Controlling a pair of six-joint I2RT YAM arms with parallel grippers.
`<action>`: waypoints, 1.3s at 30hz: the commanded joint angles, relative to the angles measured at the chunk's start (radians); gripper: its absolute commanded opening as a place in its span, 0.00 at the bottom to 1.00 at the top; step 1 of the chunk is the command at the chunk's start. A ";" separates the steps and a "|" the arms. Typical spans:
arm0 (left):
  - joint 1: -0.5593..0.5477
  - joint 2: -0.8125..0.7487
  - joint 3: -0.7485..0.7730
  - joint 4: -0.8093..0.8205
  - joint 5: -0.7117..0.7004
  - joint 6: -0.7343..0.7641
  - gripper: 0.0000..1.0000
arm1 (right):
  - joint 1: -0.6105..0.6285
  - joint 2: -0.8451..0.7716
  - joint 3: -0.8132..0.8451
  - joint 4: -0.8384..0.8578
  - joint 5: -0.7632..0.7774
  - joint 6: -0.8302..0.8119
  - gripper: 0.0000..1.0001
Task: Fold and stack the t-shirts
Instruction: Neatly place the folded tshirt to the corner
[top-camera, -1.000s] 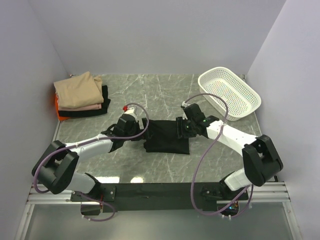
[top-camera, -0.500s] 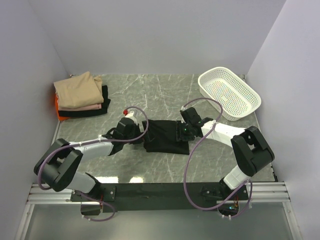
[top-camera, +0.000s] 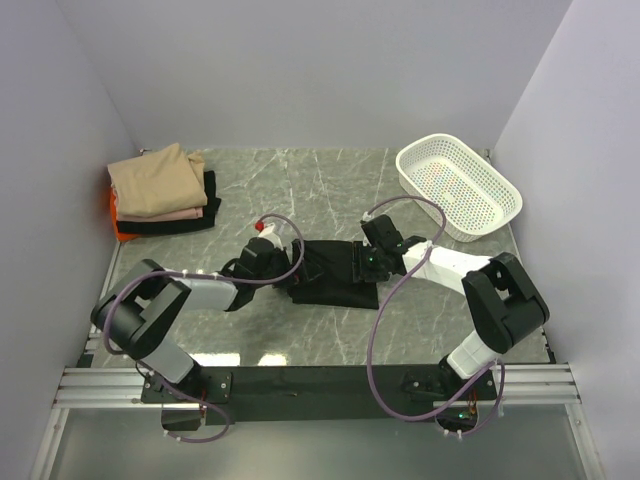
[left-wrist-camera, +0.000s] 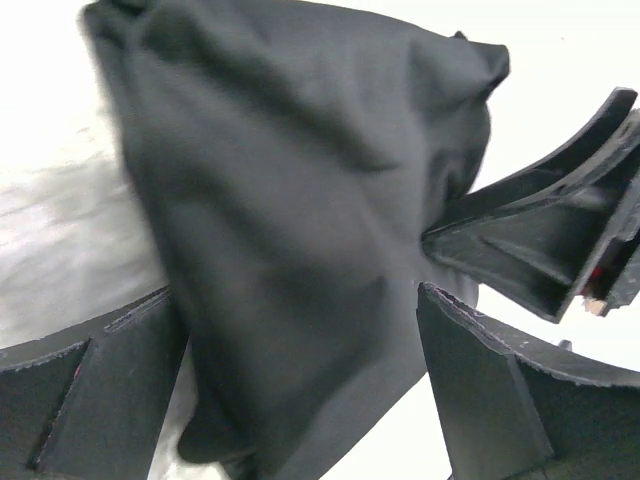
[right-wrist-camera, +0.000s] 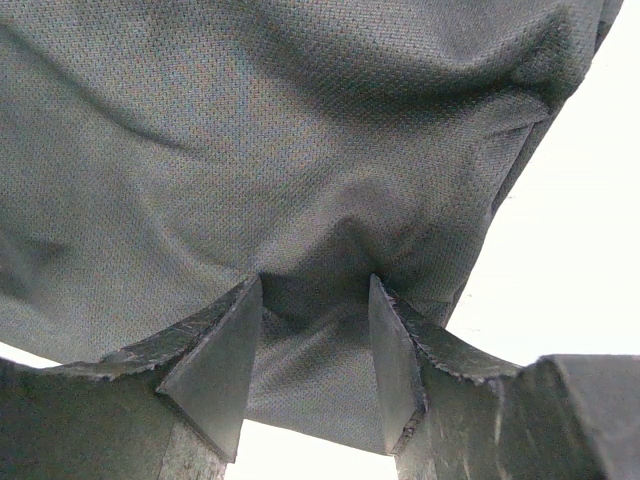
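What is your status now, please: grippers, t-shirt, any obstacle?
Left gripper open, straddling black t-shirt. Right gripper part open on a fold of it. Shirt folded, not on folded stack. Nothing in the way.

The black t-shirt (right-wrist-camera: 300, 150) is seen as matt, fine-meshed knit cloth (softly creased). The jaws of the right gripper (right-wrist-camera: 315, 300) are formed in matt black plastic, rough-edged. The table (top-camera: 330, 180) is finished in smooth grey marble pattern, the basket (top-camera: 458, 186) in perforated white plastic.
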 joint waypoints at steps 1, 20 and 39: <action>-0.030 0.071 0.003 0.018 0.024 -0.028 0.99 | 0.003 -0.019 -0.028 -0.002 0.022 0.005 0.54; -0.045 0.159 0.134 -0.160 -0.166 0.047 0.00 | 0.021 -0.089 -0.023 -0.033 0.036 0.007 0.54; 0.166 -0.001 0.446 -0.606 -0.307 0.450 0.00 | -0.089 -0.216 0.258 -0.119 0.021 -0.084 0.60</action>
